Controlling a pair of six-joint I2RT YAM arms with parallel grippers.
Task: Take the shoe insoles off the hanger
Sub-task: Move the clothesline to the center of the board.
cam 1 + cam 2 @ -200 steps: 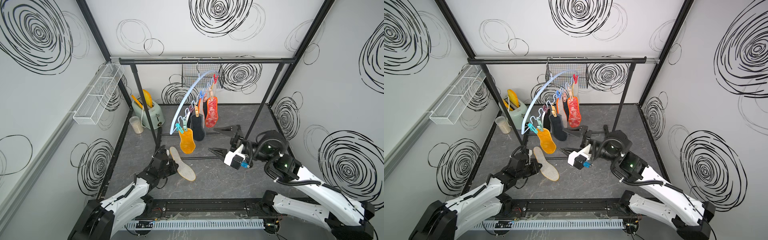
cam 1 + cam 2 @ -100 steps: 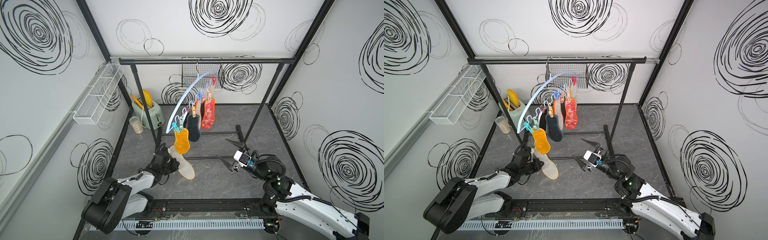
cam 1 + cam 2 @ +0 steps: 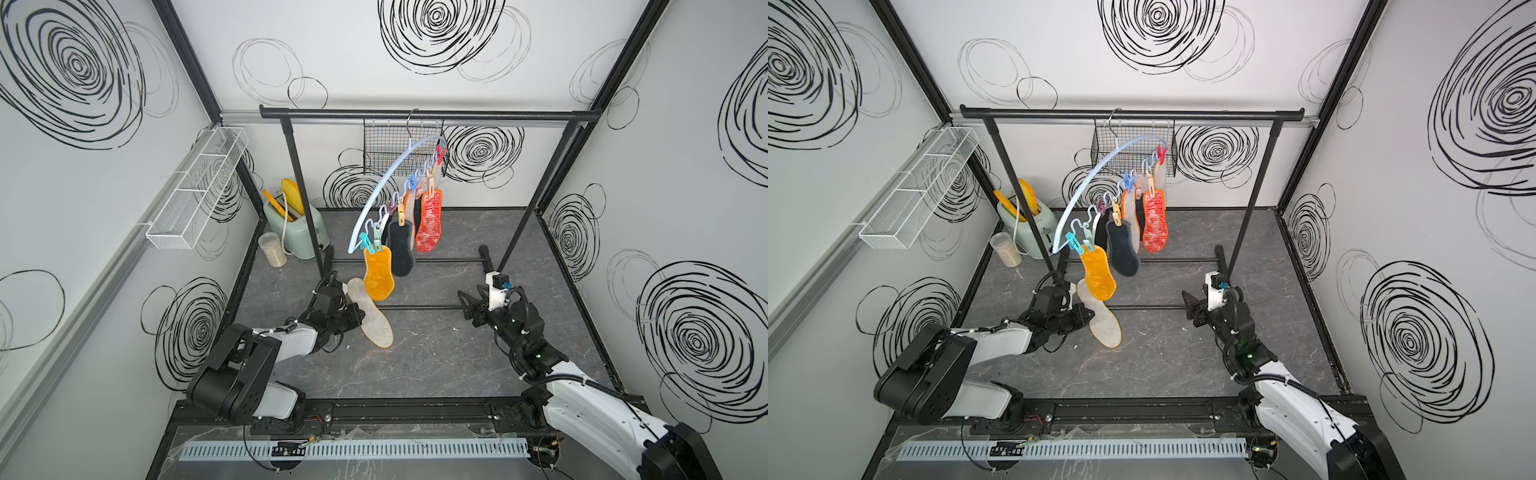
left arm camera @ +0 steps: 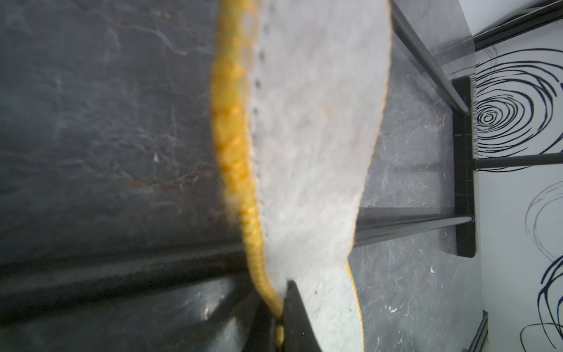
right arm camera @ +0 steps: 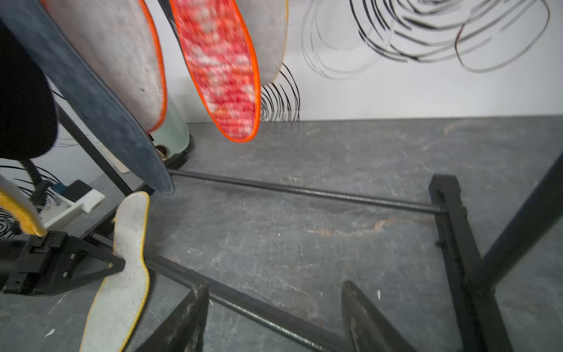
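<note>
The step in hand looked like the putting-down of one freed insole. The left pincer [image 3: 357, 312] was clenched on the long edge of a grey insole [image 3: 372, 320] with yellow stitching. It held it on edge, slanting, low over the dark floor [image 3: 415, 365] at the near left. The left wrist view showed the stitched rim nipped between the two black fingers, the felt face running away from them. This insole hung clear of the pegs, just below and nearer than the orange insole [image 3: 378, 274].

The hanger [image 3: 386, 183] hung by its wire hook from the top bar of the black rack [image 3: 415, 113], its blue arch swung towards the near left. Several insoles were pegged along it: the orange one nearest, a dark grey insole [image 3: 401, 249] behind it, a red-speckled insole [image 3: 429, 220] further back, and others partly hidden between them.

The right pincer [image 3: 466, 308] stood released and empty, its jaws apart, low by the rack's lower rail [image 3: 424, 308]. It was well to the right of the pegged row and below it.

Next, I judged, the left pincer needed to let the grey insole go onto the floor. The right one would have to rise and reach left for a hanging insole, then pull downwards so the peg gave.
</note>
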